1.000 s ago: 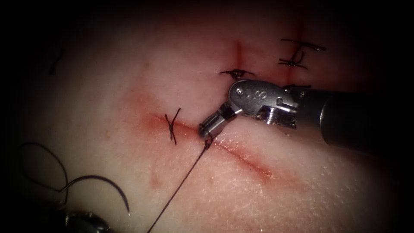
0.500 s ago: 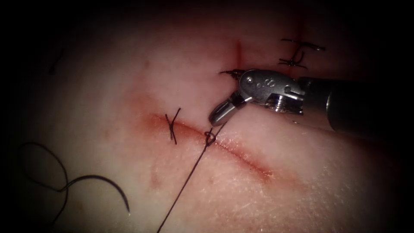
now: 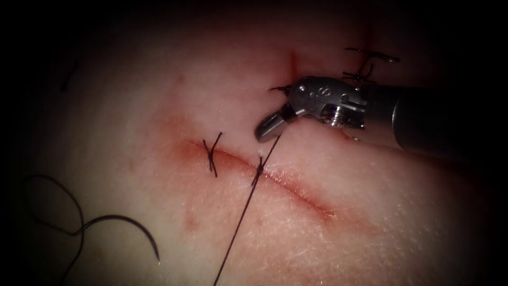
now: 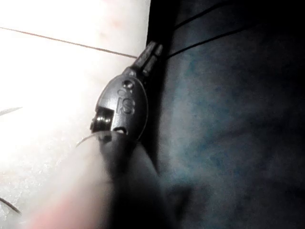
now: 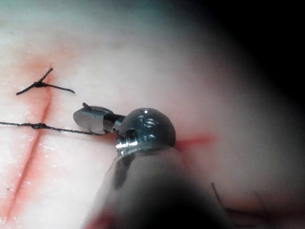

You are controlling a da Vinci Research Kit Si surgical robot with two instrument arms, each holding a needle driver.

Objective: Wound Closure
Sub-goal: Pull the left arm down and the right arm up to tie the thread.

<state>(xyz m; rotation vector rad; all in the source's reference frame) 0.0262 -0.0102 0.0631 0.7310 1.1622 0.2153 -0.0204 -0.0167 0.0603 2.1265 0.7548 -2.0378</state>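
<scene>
right tool (image 3: 269, 128) clenched on the thread (image 3: 239, 226) just far of the cut (image 3: 296, 188), strand taut through a knot (image 3: 259, 170). needle (image 3: 129, 226) lies free on the tissue (image 3: 370, 233), near left. left tool (image 4: 148, 56) clenched on thread.

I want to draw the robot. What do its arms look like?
Each arm is a long dark shaft ending in a shiny silver wrist and two small rounded metal jaws. The right tool and left tool have a rounded joint cap stamped with tiny markings.

We note the tissue (image 3: 159, 85) carries the needle (image 3: 132, 225) lying free, near left, well left of the cut (image 3: 296, 190); thread (image 3: 241, 225) crosses it.
</scene>
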